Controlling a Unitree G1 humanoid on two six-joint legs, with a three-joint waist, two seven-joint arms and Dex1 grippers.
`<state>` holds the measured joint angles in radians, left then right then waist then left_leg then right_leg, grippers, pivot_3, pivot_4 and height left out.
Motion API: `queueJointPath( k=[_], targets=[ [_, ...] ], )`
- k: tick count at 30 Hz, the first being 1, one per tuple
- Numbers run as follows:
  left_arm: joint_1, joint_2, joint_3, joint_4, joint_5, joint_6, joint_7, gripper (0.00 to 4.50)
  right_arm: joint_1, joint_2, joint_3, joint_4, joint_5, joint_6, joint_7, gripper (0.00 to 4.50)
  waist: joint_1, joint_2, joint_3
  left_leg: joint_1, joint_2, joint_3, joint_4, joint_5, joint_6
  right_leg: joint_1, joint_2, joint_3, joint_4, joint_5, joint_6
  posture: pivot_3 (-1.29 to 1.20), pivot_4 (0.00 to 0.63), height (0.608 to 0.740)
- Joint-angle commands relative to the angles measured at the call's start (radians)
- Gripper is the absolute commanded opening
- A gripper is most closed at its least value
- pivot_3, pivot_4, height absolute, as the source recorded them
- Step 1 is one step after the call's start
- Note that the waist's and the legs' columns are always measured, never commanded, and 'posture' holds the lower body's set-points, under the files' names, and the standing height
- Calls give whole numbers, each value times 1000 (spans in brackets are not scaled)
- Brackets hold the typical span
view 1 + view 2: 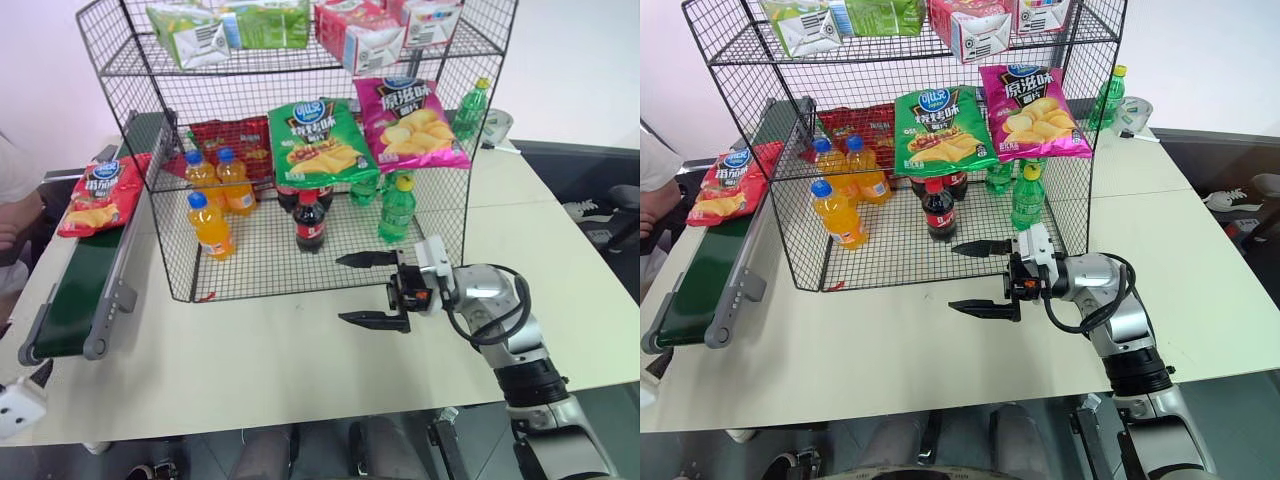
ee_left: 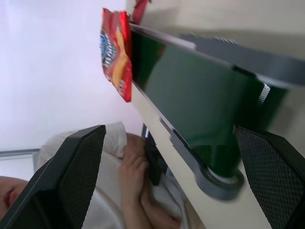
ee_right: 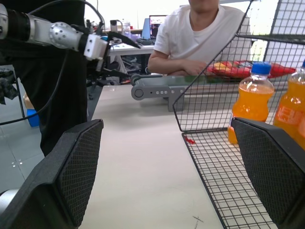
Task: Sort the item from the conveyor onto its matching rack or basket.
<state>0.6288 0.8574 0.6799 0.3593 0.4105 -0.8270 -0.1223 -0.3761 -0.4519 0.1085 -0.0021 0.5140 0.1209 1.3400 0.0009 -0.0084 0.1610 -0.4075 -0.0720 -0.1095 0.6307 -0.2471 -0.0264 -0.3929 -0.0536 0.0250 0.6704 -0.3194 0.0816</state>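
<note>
Near edge, right: right gripper (image 1: 370, 290) hangs level over the pale counter (image 1: 300, 370), pointing left, its two black fingers spread wide apart, nothing between them. It sits just in front of the rack's near right corner, not touching the mesh.

Near edge, far left: left gripper (image 1: 18, 398) low at the counter's corner, just beside the near end of the conveyor (image 1: 75, 300). In its wrist view the fingers (image 2: 71, 176) stand wide apart and empty, framing the conveyor's end roller.

Conveyor: dark green belt in a grey frame, running near to far along the left side of the counter, beside the rack's left wall.

Red crisp bag (image 1: 103, 193): lies on the belt towards its far half, face up, blue round logo at the far end, overhanging the belt's left edge a little. Apart from both grippers.

Person: seated left of the conveyor, white sleeve and forearms (image 2: 138, 186) near the belt's side.

Rack (image 1: 180, 290): black wire mesh, open towards the robot. Bottom tier holds orange drink bottles (image 1: 210, 225) on the left, a cola bottle (image 1: 309, 222) in the middle, green bottles (image 1: 397, 210) on the right. Middle tier: another red bag (image 1: 232, 140) at the left, green crisp bag (image 1: 318, 140), pink crisp bag (image 1: 412, 122). Top tier: green and pink cartons (image 1: 260, 25).
</note>
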Motion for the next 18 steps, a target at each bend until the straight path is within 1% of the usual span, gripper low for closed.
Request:
queueJointPath(
  k=[1,6,10,12,15,18],
  targets=[
    [18,34,1,29,17,-36,36,4478,-20,3,-7,-13,2,-15,1,4500,0,0,0,0,0,0,0,0,0,0,0,0,0,0,0,0,150,740],
    [5,58,-18,96,27,-56,72,4478,-17,3,-4,-12,-2,-16,-1,4500,-1,0,0,0,0,0,0,0,0,0,0,0,0,0,0,0,150,740],
    [-33,77,-86,168,39,-70,87,4478,-24,6,-3,-6,-8,-18,-5,4500,-7,0,0,0,0,0,0,0,0,0,0,0,0,0,0,0,150,740],
    [-53,88,-118,202,76,-75,130,4478,-27,7,-4,-4,-12,-21,-6,4500,-12,0,0,0,0,0,0,0,0,1,0,0,0,0,0,0,150,740],
    [-113,105,-134,219,68,-89,173,4478,-26,-4,-10,-8,-14,-18,-3,4500,-13,-1,-1,1,0,0,0,0,0,1,0,0,1,0,0,0,150,740],
    [-123,123,-155,241,89,-91,205,4478,-19,-10,-13,-12,-23,-26,-6,4500,-14,-2,-1,1,0,0,0,0,0,1,0,-1,2,0,0,0,150,740]
  ],
)
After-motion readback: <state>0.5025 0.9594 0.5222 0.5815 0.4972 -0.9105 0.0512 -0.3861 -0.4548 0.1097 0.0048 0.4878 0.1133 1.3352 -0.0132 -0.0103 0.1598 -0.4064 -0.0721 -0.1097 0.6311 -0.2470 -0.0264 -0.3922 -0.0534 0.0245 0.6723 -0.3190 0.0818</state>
